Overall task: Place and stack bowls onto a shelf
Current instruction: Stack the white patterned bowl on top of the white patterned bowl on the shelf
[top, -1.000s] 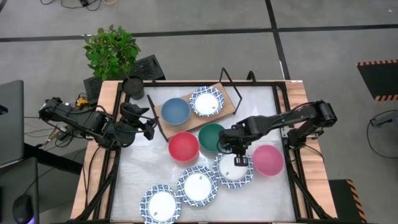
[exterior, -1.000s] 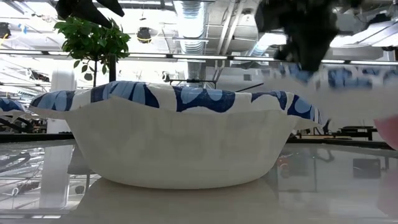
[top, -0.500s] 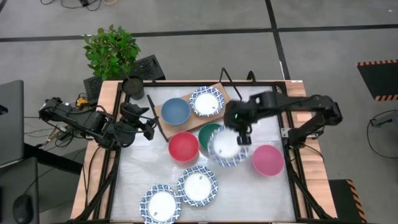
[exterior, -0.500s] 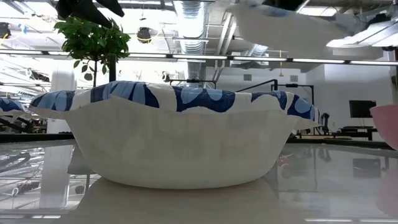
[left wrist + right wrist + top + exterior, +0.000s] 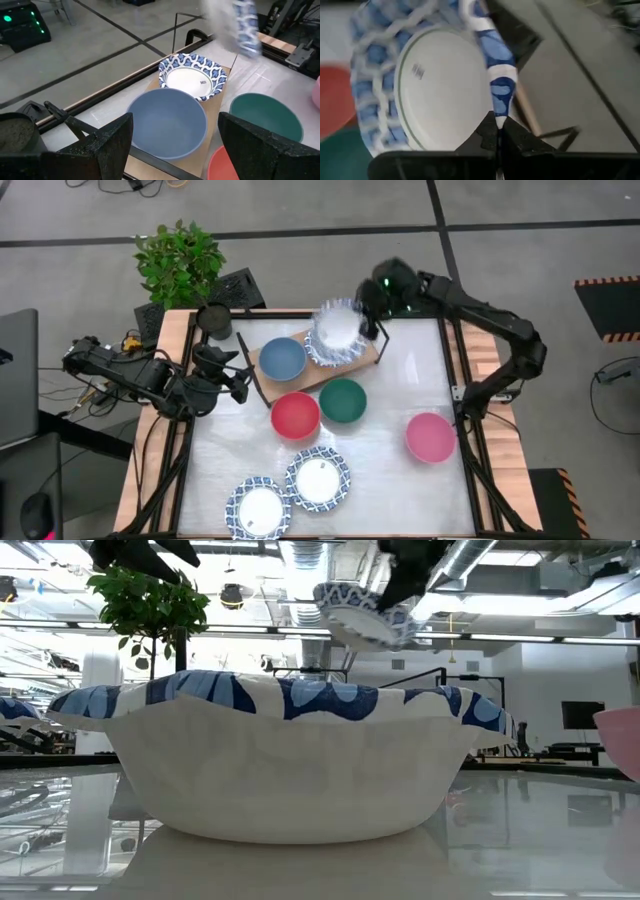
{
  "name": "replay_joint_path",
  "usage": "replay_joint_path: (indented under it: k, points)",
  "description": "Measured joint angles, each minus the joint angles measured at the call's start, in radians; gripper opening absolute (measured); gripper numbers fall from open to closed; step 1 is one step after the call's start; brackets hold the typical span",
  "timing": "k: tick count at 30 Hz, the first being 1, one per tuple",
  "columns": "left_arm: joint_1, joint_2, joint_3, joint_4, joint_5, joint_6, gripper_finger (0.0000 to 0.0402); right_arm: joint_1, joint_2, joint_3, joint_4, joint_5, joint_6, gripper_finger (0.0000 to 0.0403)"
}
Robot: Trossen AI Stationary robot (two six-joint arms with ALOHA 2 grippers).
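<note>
Overhead, the right hand [image 5: 362, 320] pinches the rim of a patterned bowl [image 5: 335, 330], carried tilted above the patterned bowl [image 5: 192, 77] already sitting on the far shelf [image 5: 365, 358] beside the blue bowl [image 5: 282, 358]. Levelling it and centring it before release should nest the pair cleanly. The right wrist view shows the fingers clamped on the rim. The left hand [image 5: 172, 145] waits open at the desk's left.
</note>
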Motion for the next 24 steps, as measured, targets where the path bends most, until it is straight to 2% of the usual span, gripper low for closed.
replay_joint_path:
  k: [6,10,14,20,24]
  points:
    - [0.000,0.000,0.000,-0.013,0.001,0.002,0.0277,-0.154,0.077,-0.001,0.065,-0.152,0.083,0.0034]
    - [0.000,0.000,0.000,-0.018,-0.006,0.002,0.0277,-0.214,0.142,-0.003,0.082,-0.225,0.128,0.0030]
    - [0.000,0.000,0.000,-0.019,-0.010,0.002,0.0277,-0.243,0.197,0.000,0.098,-0.235,0.163,0.0027]
    - [0.000,0.000,0.000,-0.024,-0.010,0.002,0.0277,-0.247,0.268,0.035,0.084,-0.334,0.216,0.0037]
    - [0.000,0.000,0.000,-0.027,-0.010,0.002,0.0277,-0.236,0.292,0.048,0.048,-0.335,0.220,0.0034]
